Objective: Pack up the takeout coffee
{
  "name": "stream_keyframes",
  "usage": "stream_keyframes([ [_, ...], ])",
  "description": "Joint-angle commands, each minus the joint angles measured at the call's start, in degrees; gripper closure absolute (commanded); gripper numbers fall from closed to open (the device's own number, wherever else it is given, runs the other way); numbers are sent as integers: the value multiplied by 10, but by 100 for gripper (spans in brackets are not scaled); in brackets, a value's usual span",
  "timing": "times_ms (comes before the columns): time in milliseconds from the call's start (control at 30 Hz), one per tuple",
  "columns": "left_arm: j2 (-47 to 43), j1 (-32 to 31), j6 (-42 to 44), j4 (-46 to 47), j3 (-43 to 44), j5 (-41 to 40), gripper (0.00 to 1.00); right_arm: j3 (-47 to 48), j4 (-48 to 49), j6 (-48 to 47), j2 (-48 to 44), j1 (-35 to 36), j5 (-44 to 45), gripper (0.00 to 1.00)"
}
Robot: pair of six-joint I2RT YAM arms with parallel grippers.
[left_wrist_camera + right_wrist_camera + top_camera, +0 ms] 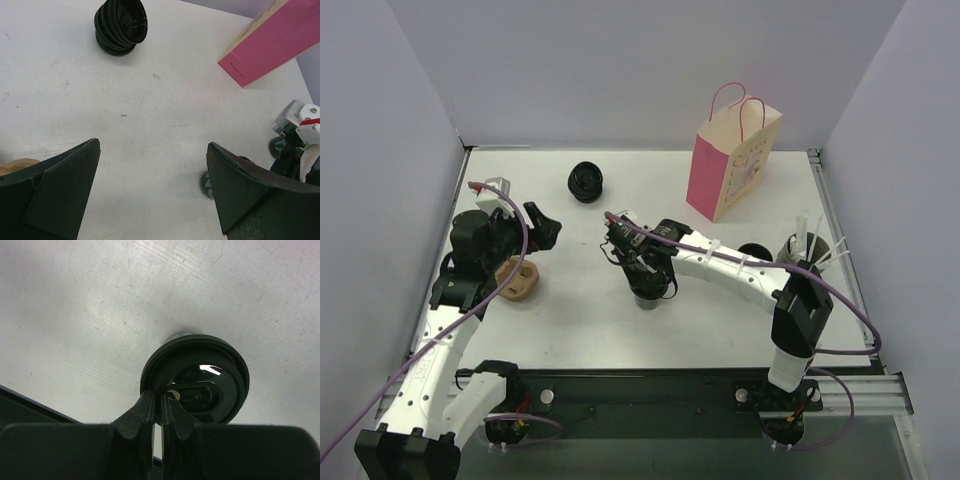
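Observation:
A black lidded coffee cup (648,288) stands at mid-table. My right gripper (638,268) is shut on nothing, both fingertips on top of its lid near the rim, as the right wrist view shows: cup (200,380), gripper (158,399). I cannot tell whether the cup rests on the table or is just off it. A second black cup (753,251) shows partly behind the right arm. The pink paper bag (730,165) stands upright at the back right. My left gripper (542,228) is open and empty, left of the cup; its wrist view (152,185) shows the cup's side (206,182).
A short ribbed black stack (586,181) lies at the back centre, also in the left wrist view (121,25). A grey cup with white sticks (808,248) stands at the right. A tan holder (517,280) lies under the left arm. Walls enclose the table.

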Motion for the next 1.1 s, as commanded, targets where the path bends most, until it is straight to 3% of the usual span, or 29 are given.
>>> stream_keyframes([
  [0, -11, 2, 10, 11, 0, -5, 3, 21, -25, 1, 6, 3, 19, 100],
  [1067, -14, 2, 12, 9, 0, -7, 3, 43, -58, 12, 3, 16, 31, 100],
])
